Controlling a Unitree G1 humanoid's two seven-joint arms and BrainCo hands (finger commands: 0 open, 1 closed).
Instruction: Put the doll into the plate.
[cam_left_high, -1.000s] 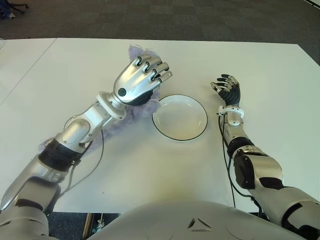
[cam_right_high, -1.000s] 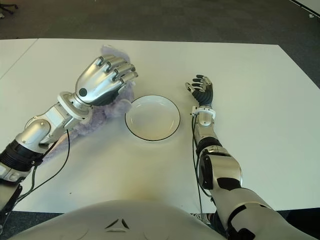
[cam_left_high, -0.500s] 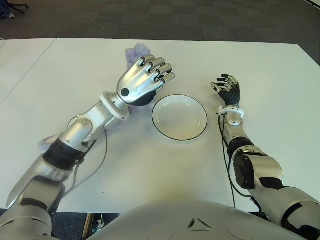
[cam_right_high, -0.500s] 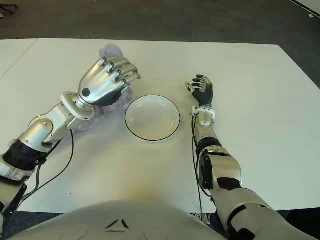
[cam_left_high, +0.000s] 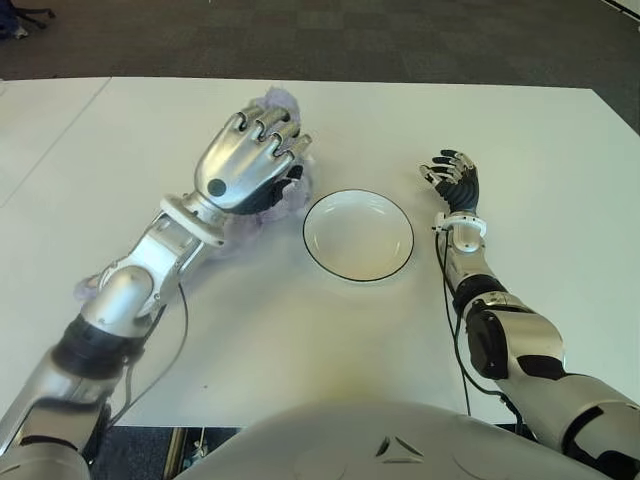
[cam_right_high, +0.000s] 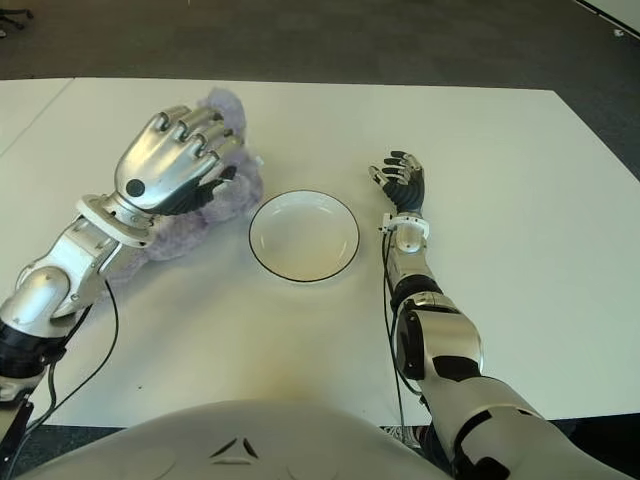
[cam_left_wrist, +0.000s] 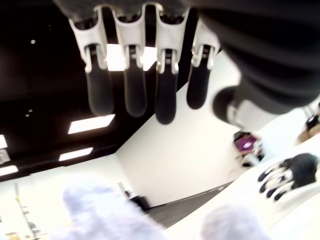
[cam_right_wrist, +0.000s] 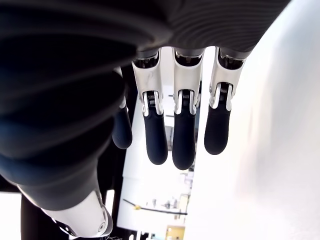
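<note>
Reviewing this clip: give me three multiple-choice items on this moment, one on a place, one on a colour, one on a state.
1. Where is the doll?
A. in the plate
B. on the table to the plate's left, under the left hand
C. beside the right hand

2. What colour is the doll?
A. pale purple
B. green
C. red

3. What is in the plate?
A. the doll
B. a spoon
C. nothing

Answers:
1 B: the doll lies under the left hand, left of the plate.
2 A: its fur is pale purple.
3 C: the plate's inside is bare white.
</note>
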